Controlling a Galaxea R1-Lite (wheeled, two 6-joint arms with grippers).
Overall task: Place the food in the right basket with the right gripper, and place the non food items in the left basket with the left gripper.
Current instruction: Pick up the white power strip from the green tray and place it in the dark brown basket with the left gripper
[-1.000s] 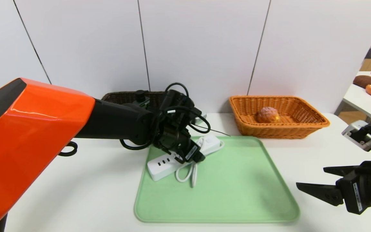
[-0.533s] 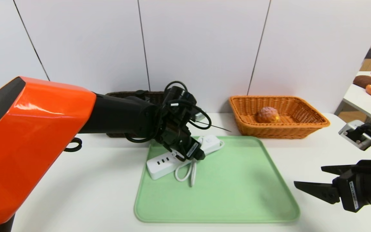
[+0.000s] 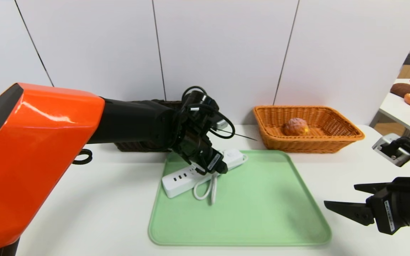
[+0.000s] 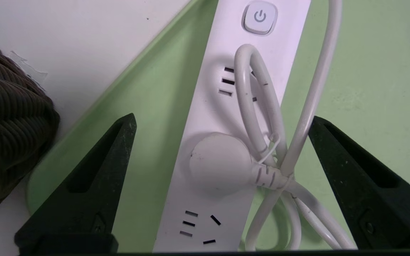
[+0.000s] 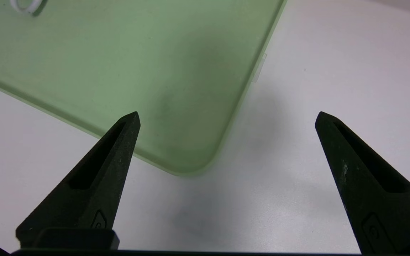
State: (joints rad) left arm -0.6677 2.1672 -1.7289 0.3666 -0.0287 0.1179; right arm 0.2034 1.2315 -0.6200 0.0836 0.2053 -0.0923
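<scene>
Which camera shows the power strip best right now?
The left wrist view: the power strip fills it, between the open left gripper. The head view shows it partly hidden behind that gripper; the right wrist view shows only a cord loop.

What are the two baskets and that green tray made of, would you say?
The right basket looks like woven wicker or rattan, orange-tan, with visible plaited strands. The left basket shows thick dark brown twisted weave, possibly rattan or paper cord. The green tray seems to be matte moulded plastic or silicone: one smooth piece with rounded corners and a raised lip.
</scene>
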